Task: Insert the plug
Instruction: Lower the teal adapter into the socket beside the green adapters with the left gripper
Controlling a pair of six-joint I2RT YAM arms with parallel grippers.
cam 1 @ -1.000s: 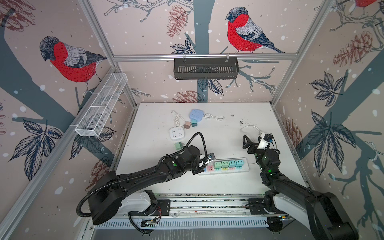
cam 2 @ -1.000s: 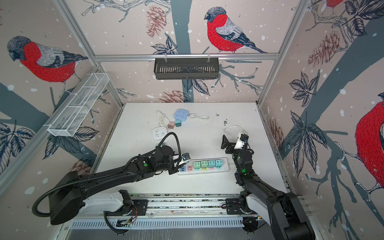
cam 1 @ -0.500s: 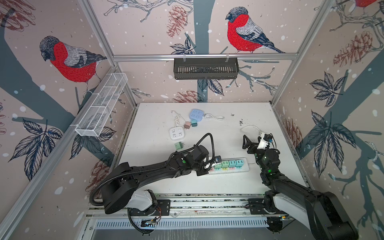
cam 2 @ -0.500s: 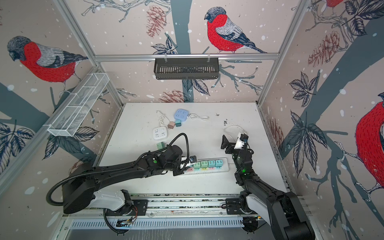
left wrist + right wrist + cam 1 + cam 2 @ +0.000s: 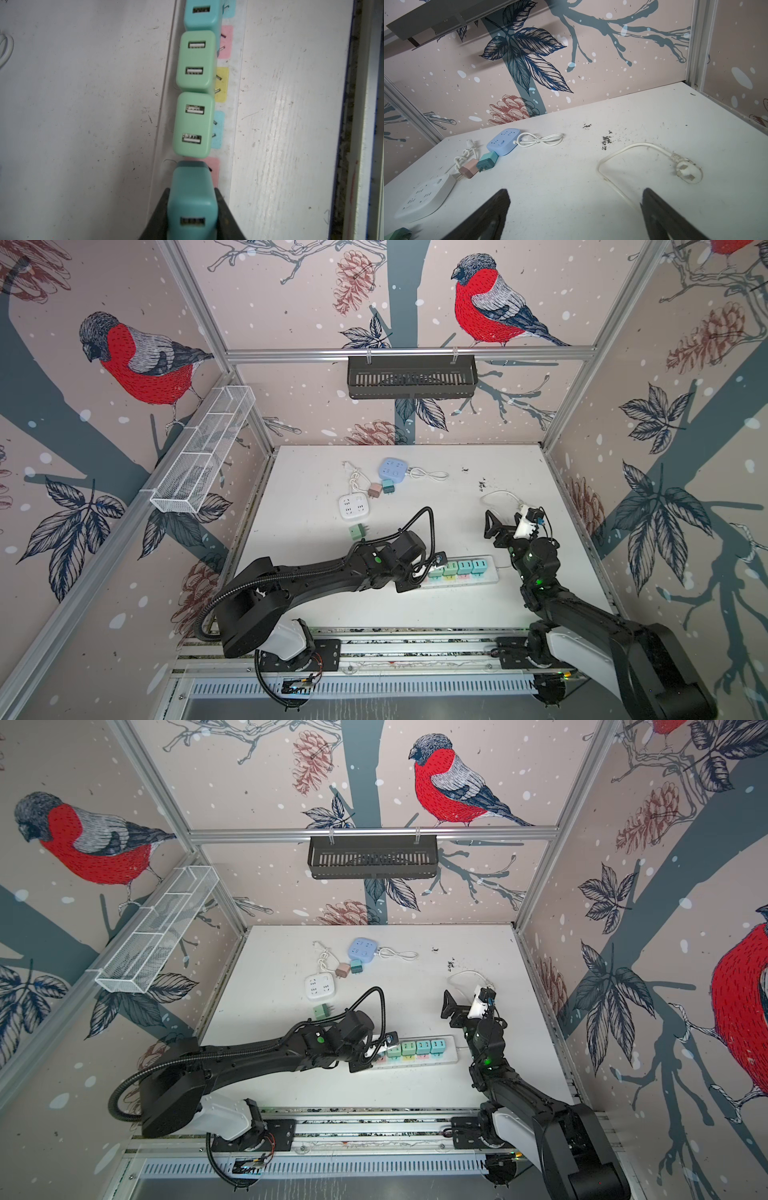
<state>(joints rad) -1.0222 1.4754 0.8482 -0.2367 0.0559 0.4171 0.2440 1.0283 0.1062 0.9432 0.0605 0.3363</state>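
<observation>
Left gripper (image 5: 192,193) clamps the teal USB charger (image 5: 192,182); hold it square, press straight into the pink socket (image 5: 214,167) of the power strip (image 5: 231,135).

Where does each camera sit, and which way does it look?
Both top views: high in front, looking down at the table; left arm, right arm show.
Left wrist: above the power strip, looking down; left gripper clamps a teal adapter.
Right wrist: over the table, facing the back wall; open right gripper shows.
Shared: blue socket cube, top and right wrist views.
</observation>
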